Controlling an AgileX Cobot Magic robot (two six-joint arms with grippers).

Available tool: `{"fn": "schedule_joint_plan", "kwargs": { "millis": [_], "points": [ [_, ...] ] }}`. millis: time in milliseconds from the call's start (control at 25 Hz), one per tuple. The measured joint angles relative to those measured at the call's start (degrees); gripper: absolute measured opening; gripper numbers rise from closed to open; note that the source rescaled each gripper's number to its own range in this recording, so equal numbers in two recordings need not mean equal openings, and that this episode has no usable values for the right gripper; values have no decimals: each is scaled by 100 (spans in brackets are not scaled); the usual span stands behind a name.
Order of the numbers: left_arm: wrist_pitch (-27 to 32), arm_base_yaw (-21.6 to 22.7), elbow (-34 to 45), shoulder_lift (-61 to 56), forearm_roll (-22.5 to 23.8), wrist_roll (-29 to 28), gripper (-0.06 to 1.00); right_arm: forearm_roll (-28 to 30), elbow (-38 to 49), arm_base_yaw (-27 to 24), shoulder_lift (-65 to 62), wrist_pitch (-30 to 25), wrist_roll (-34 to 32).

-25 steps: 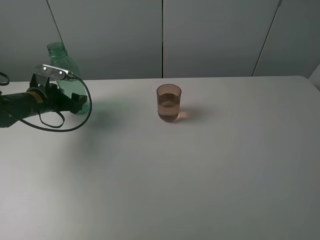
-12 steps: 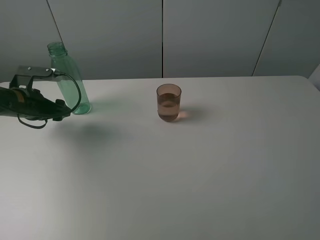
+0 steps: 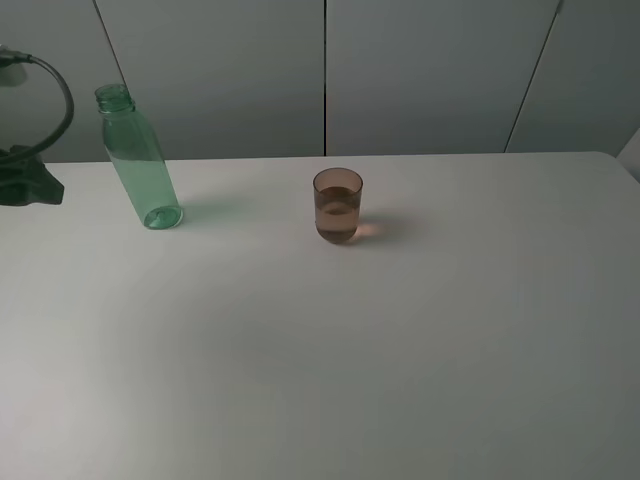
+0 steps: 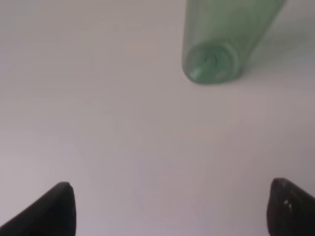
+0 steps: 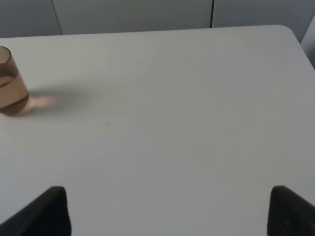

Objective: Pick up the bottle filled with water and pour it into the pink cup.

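The bottle (image 3: 140,160) stands at 9 o'clock from the pink cup (image 3: 338,205); both grippers' fingers (image 4: 51,209) spread apart, empty.

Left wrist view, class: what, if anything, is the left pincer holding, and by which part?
Nothing. The left pincer is open over bare table, and the bottle stands apart, untouched.

A wide, pale white table (image 3: 420,340) with a rounded far corner fills the scene, backed by a grey panelled wall (image 3: 430,70) split by dark vertical seams, under soft, dim light that possibly falls from above.
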State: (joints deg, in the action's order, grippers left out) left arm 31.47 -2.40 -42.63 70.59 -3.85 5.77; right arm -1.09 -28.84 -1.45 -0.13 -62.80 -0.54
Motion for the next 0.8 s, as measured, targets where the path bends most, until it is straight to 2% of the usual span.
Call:
{"fn": "schedule_joint_plan", "kwargs": {
  "millis": [80, 160, 320, 400, 560, 800],
  "points": [
    [814, 0, -41, -484, -225, 351, 99, 0, 0, 0, 0, 0, 0],
    [1380, 0, 7, -951, -346, 649, 99, 0, 0, 0, 0, 0, 0],
    [1696, 12, 394, -2167, -918, 1211, 100, 0, 0, 0, 0, 0, 0],
    [1894, 12, 541, -2807, -985, 1301, 100, 0, 0, 0, 0, 0, 0],
    [2467, 12, 613, -3999, -911, 1123, 100, 0, 0, 0, 0, 0, 0],
    [2712, 12, 881, -5295, -492, 460, 100, 0, 0, 0, 0, 0, 0]
  ]
}}
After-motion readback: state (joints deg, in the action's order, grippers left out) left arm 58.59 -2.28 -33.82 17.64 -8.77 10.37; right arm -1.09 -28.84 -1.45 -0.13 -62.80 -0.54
